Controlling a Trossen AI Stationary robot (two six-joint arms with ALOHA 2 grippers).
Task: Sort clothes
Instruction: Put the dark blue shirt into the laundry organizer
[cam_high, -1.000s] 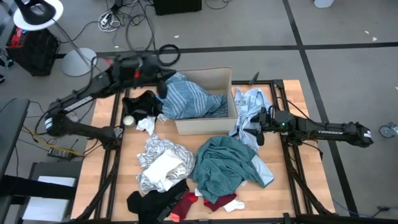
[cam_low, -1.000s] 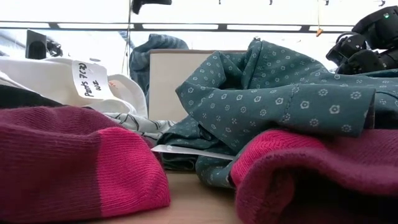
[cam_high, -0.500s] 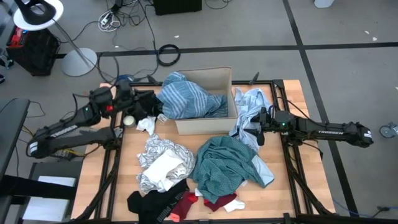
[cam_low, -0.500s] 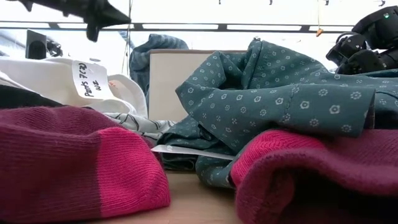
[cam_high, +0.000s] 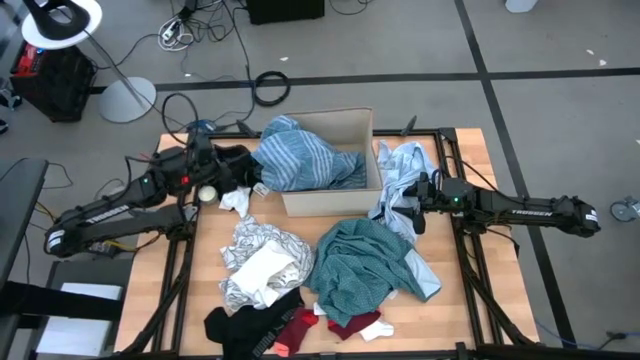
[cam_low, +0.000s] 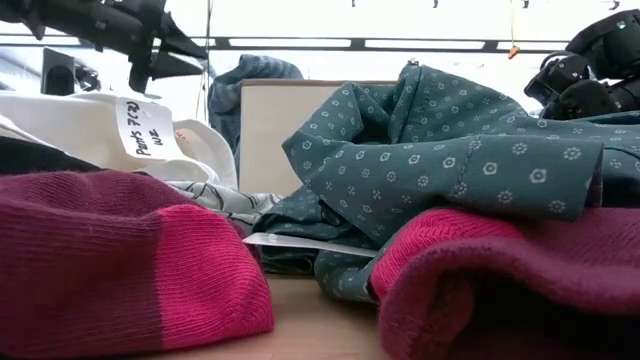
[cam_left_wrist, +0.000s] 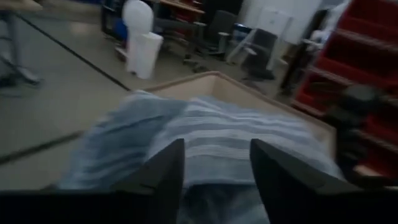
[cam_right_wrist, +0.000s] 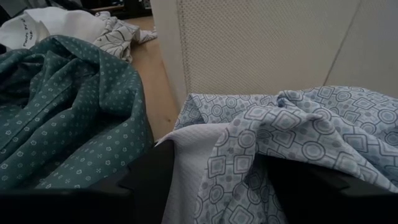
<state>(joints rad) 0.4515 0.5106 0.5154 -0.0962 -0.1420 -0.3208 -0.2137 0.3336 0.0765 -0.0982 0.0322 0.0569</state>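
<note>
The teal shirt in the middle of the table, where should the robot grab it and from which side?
Grip the teal shirt at its raised, bunched fold near the box, coming straight down from above. The cloth heaps up there, so a pincer could probably close on a ridge rather than flat fabric.

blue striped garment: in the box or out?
In, mostly. The blue striped garment fills the cardboard box, bunched, spilling over its left rim. Left gripper hangs open beside it.

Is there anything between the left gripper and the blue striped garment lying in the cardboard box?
Nothing visible. The left gripper is open, facing the blue striped fabric garment draped over the tan cardboard box; a black garment lies under the arm.
</note>
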